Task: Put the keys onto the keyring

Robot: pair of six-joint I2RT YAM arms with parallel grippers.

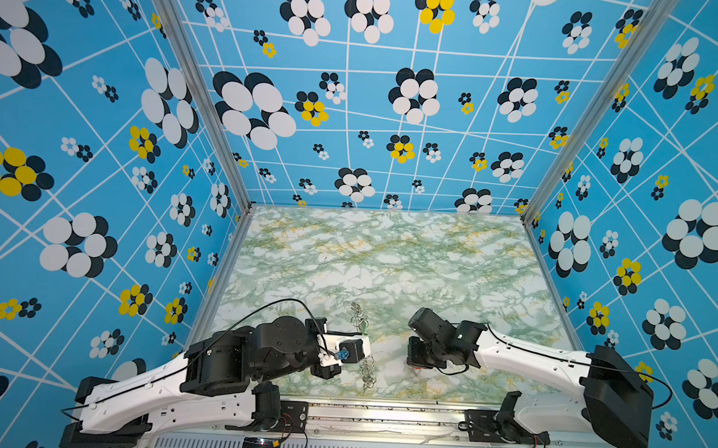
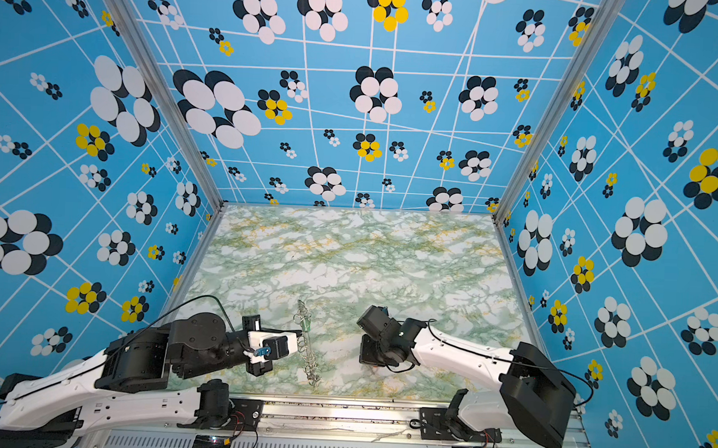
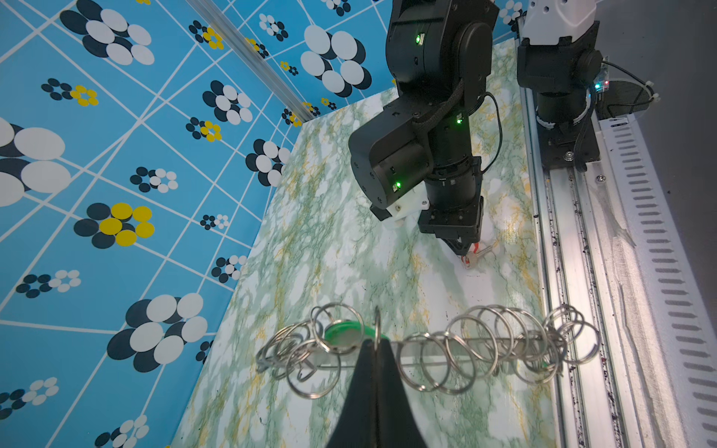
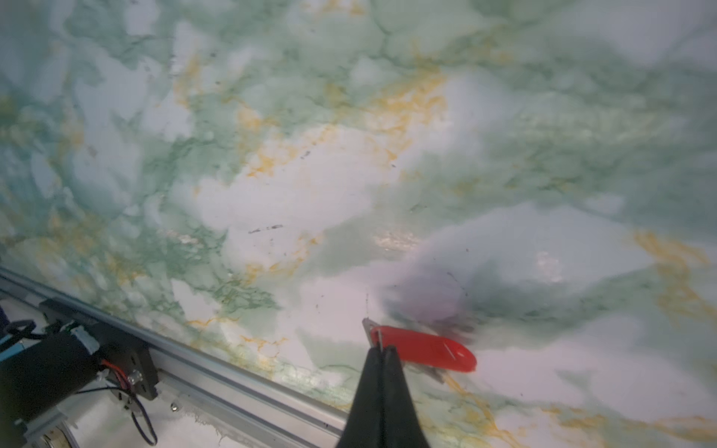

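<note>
Enclosure: three blue walls (image 1: pixel 103 139) printed with white lines and black, white and yellow flower clusters, framed in aluminium; floor a green-and-white marbled tabletop (image 1: pixel 388 268) with yellow veining, bordered along the front by a metal rail (image 1: pixel 382 413). Item one, the keyring (image 1: pixel 368 371): we record it in both top views (image 2: pixel 308 356) near the front of the tabletop, between the two arms, running front to back, with its row of silver wire rings crowded along its length; the left wrist view shows its grey plate (image 3: pixel 500 341) nearly edge-on behind the rings. Item two, the green-tagged key (image 3: pixel 345 335): it sits among the rings toward the keyring's far end, just beside the left fingers; we cannot tell whether it is threaded on a ring. Item three, the red-tagged key (image 4: pixel 426 349): it lies at the tabletop near the rail, on the right side and well apart from the keyring; we cannot tell whether it rests there or is raised a little. Item four, the left gripper (image 3: pixel 377 343): black fingers pressed together on a single wire ring of the keyring, seen edge-on between the tips. Item five, the right gripper (image 4: pixel 382 349): pointing down, fingers pinched together on the thin metal piece at one end of the red tag
</note>
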